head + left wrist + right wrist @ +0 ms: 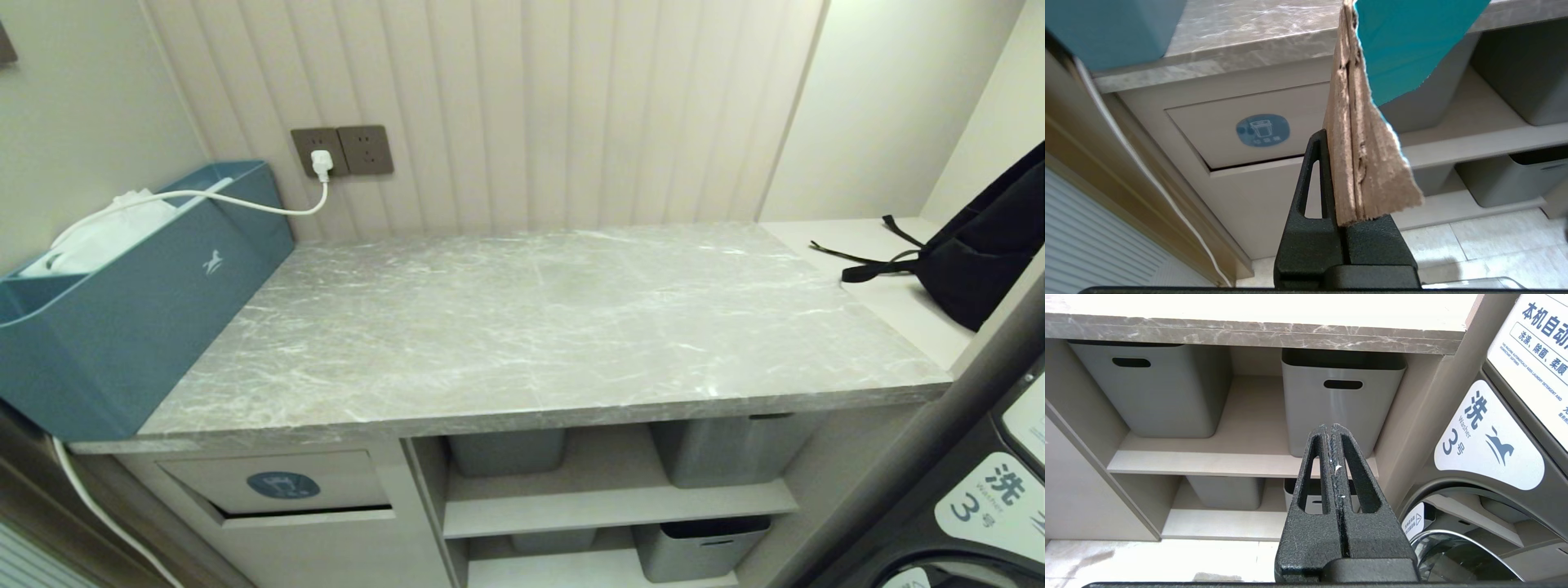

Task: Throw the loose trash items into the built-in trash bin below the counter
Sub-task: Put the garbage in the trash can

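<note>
We see the table (531, 318) with its grey marble top carrying only a blue box (122, 327) at its left end, a white cable (245, 200) running from that box to a wall socket (343, 151), and a black backpack (980, 237) on the pale ledge beyond its right end. Neither arm shows in the head view. In the left wrist view our left end effector (1345, 196) is clamped shut on the cardboard (1363, 155), a folded piece with a brown corrugated edge and a teal face, which stands up between the fingers (1312, 183). It hangs in front of the cabinet below the table, near the bin flap (277, 486) with its round blue sticker (1262, 130); the flap looks closed, and the cardboard is not touching it. Our right end effector (1334, 473) is empty, its fingers pressed together, pointing at the grey storage bins (1343, 400) on the shelves (620, 502) beside a washer (1490, 457). We cannot see a bottle or a blister card in any view.
</note>
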You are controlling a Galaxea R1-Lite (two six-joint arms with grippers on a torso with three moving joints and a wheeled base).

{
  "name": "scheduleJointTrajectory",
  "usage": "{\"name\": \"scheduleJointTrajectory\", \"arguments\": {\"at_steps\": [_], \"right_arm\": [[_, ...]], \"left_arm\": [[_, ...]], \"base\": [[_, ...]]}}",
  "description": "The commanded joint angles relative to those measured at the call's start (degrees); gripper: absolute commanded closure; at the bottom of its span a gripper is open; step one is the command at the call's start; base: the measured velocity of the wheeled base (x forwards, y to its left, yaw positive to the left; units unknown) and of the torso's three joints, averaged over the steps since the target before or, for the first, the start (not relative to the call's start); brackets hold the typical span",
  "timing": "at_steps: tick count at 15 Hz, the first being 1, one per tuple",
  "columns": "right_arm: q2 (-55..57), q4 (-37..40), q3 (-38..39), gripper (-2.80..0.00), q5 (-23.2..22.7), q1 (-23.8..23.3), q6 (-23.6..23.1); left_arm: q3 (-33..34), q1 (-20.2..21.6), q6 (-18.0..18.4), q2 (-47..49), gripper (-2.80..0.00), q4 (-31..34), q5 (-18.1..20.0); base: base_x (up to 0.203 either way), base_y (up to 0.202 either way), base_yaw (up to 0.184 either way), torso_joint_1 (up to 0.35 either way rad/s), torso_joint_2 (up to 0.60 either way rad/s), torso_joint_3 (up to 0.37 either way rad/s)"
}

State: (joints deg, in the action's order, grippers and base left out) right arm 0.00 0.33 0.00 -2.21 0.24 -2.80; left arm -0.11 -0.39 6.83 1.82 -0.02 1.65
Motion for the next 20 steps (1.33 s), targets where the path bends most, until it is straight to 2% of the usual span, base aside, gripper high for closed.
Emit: {"name": "scheduleJointTrajectory", "arguments": {"at_steps": [1,15,20], "right_arm": [[-0.1,0.0,0.0,0.0,0.0,0.0,0.0],[-0.1,0.0,0.0,0.0,-0.1,0.0,-0.9],[-0.1,0.0,0.0,0.0,-0.1,0.0,-1.0]], "left_arm": [[0.1,0.1,0.1,-1.8,0.0,0.2,0.2],[0.1,0.1,0.5,-1.8,0.0,0.2,-0.1],[0.1,0.1,1.0,-1.8,0.0,0.1,0.0]], "base": [[0.0,0.0,0.0,0.0,0.0,0.0],[0.0,0.0,0.0,0.0,0.0,0.0],[0.0,0.0,0.0,-0.179,0.4,0.218]]}}
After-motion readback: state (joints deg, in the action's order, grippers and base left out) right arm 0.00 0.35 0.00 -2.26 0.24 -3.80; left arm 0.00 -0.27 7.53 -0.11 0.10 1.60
